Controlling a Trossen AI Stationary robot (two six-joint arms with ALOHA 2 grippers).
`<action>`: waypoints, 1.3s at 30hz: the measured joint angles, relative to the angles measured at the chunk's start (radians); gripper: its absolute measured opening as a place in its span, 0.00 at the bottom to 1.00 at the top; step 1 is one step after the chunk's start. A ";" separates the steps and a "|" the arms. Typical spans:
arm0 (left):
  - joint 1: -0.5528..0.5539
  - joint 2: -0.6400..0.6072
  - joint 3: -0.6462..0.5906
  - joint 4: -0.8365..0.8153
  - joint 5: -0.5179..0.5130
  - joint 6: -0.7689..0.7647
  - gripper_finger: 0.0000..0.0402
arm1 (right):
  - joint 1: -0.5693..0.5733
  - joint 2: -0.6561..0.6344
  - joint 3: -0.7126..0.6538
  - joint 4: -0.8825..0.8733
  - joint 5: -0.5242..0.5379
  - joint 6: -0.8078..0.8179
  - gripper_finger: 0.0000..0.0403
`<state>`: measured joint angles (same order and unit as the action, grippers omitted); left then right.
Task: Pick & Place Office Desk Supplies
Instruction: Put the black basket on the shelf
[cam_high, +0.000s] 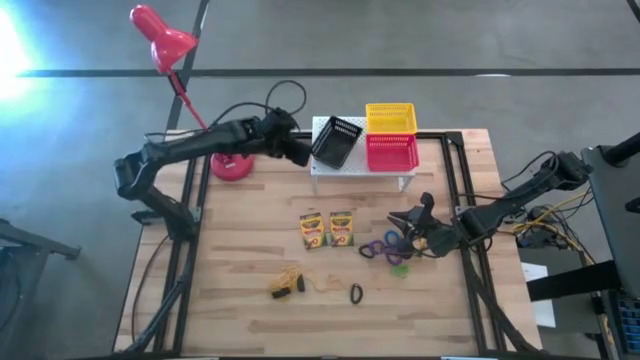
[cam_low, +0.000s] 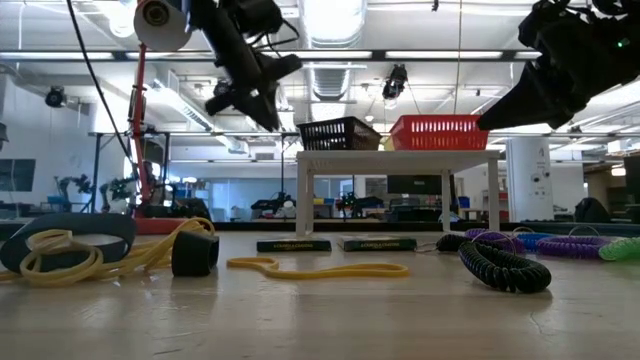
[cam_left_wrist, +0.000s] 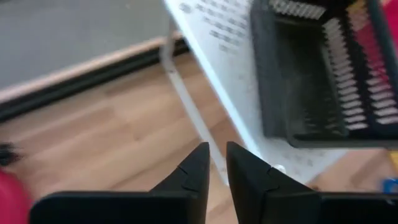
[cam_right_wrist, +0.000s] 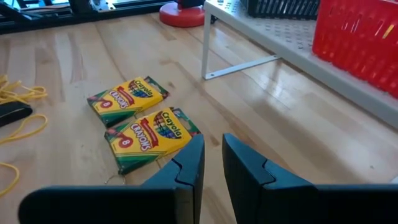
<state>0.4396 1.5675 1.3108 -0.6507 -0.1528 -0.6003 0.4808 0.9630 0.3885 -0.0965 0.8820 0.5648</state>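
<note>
On the pale wood-plank table (cam_high: 250, 310), two flat cardboard crayon boxes (cam_high: 327, 229) lay side by side near the middle, printed yellow and green. Right of them sat coiled rings (cam_high: 385, 248) in purple, blue and green, springy and ribbed, with a black ring (cam_high: 356, 293) apart toward the front edge. A tangle of yellowish rubber bands (cam_high: 288, 281) with a small black piece lay front-left. A white perforated stand (cam_high: 345, 165) at the rear carried black (cam_high: 336, 142), yellow (cam_high: 390, 118) and red (cam_high: 391, 152) slatted baskets. The left arm stretched level toward the black basket, its pincer (cam_left_wrist: 217, 163) nearly closed and empty above the stand's edge. The right arm reached low over the rings, its pincer (cam_right_wrist: 212, 154) also nearly closed, holding nothing.
</note>
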 joint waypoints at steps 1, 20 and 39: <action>-0.009 0.006 -0.017 0.036 0.020 -0.006 0.11 | 0.000 0.000 0.000 0.001 0.000 0.000 0.13; -0.102 0.032 -0.078 0.319 0.116 -0.046 0.01 | -0.001 0.000 0.000 0.002 0.010 0.000 0.13; -0.096 0.059 -0.055 0.310 -0.083 0.050 0.01 | -0.001 -0.001 0.000 0.012 0.037 -0.022 0.13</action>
<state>0.3431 1.6260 1.2560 -0.3406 -0.2361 -0.5504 0.4795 0.9623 0.3889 -0.0847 0.9194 0.5426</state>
